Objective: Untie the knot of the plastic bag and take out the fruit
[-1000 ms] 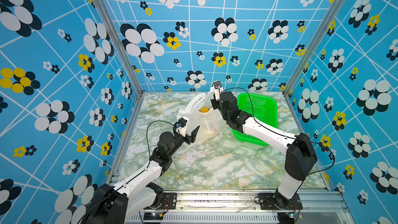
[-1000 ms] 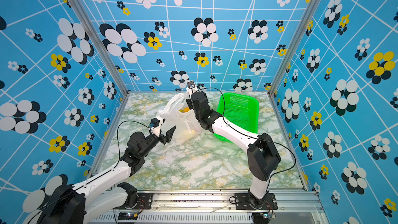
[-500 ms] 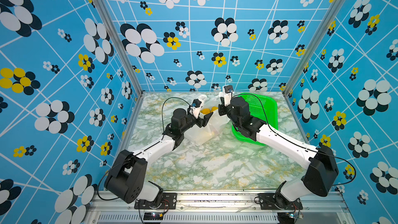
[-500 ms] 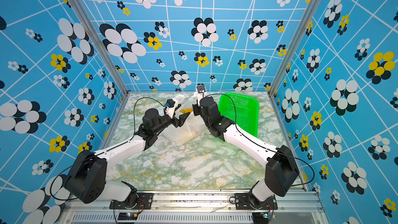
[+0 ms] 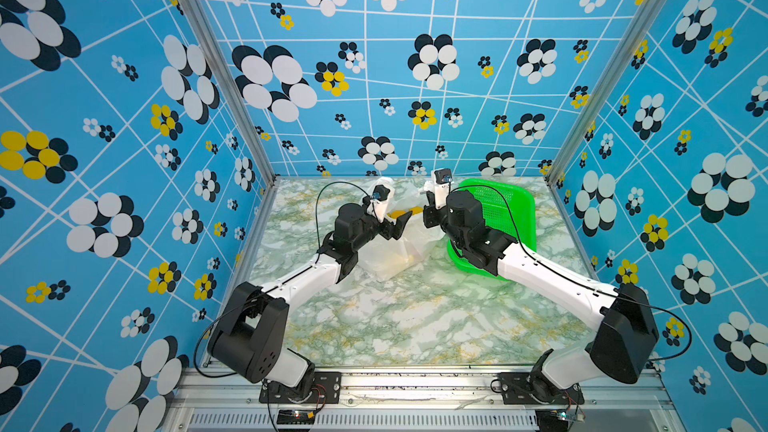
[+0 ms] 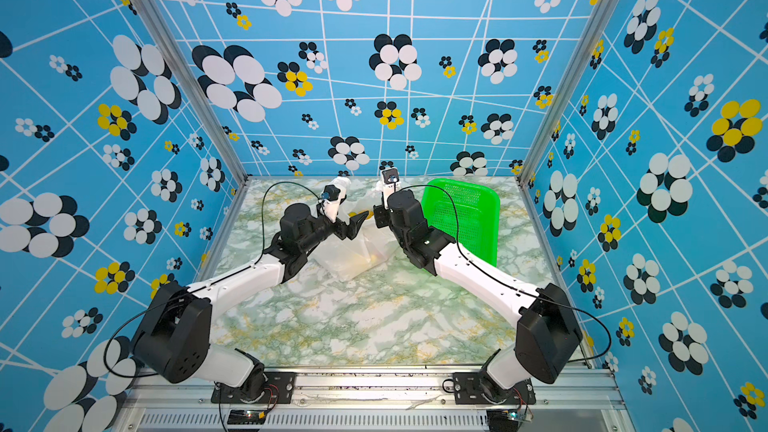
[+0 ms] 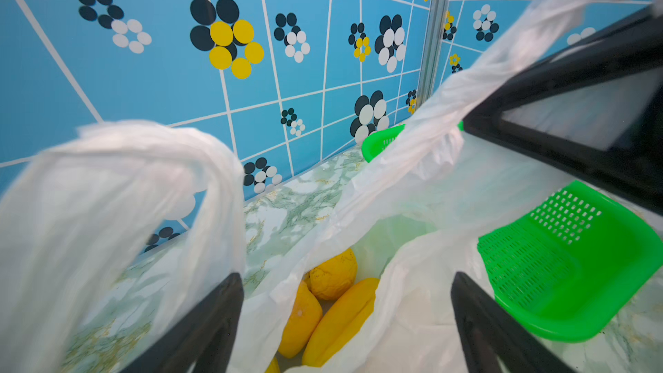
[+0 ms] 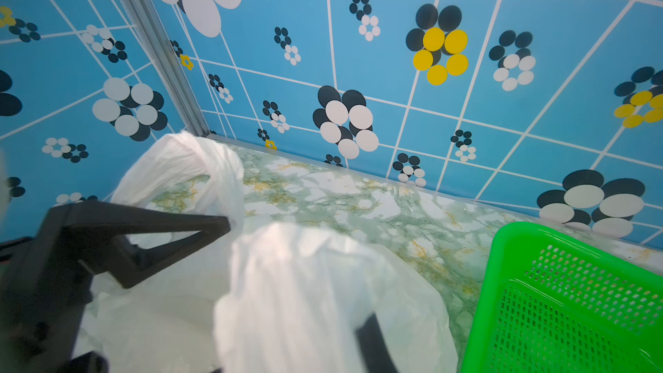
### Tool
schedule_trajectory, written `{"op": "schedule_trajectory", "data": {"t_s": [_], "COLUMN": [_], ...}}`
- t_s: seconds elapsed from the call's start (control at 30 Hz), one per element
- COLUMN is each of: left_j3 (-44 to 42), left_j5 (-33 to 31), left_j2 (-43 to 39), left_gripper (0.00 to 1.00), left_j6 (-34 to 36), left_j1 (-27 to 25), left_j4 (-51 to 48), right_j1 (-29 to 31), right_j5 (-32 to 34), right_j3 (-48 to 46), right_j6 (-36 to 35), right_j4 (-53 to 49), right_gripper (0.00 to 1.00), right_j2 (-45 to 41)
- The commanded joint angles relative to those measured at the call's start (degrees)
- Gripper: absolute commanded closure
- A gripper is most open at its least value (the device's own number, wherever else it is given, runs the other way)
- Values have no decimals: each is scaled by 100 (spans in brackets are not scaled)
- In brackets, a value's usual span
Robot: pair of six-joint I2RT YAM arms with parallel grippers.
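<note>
Inward, angled over the plastic bag (image 5: 399,255). Spread wide at left gripper (image 5: 398,224) above yellow fruit (image 7: 333,274); clamped at right gripper (image 5: 428,218) on its handle loop (image 7: 466,84).

Found left gripper (image 5: 398,224) carried from the near-left flank of the plastic bag (image 5: 395,259) up and farther in, over its mouth, jaws spread wider. Found right gripper (image 5: 428,218) slightly lower on the bag's right handle, that arm's elbow dropped toward the near right.
</note>
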Motion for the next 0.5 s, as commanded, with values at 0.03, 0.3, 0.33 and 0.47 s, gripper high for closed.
{"op": "schedule_trajectory", "data": {"t_s": [0.03,0.3,0.33,0.47], "left_j3": [-452,-186,-227,117], "left_j5": [-525,-588,-624,-867], "left_j2": [-547,-282,-272,122], "left_gripper": [8,8,8,3], "left_j6": [155,239,239,318], "left_j1": [-58,-20,-22,45], "left_j4": [489,242,389,360], "right_j1": [-18,-15,-11,-11], "right_j5": [139,47,53,-173], "right_j3": [2,4,5,-100], "right_j6": [125,199,200,242], "right_j4": [-66,-118,-122,-15], "right_gripper": [93,93,93,94], "right_j2": [-50,-41,-41,-115]}}
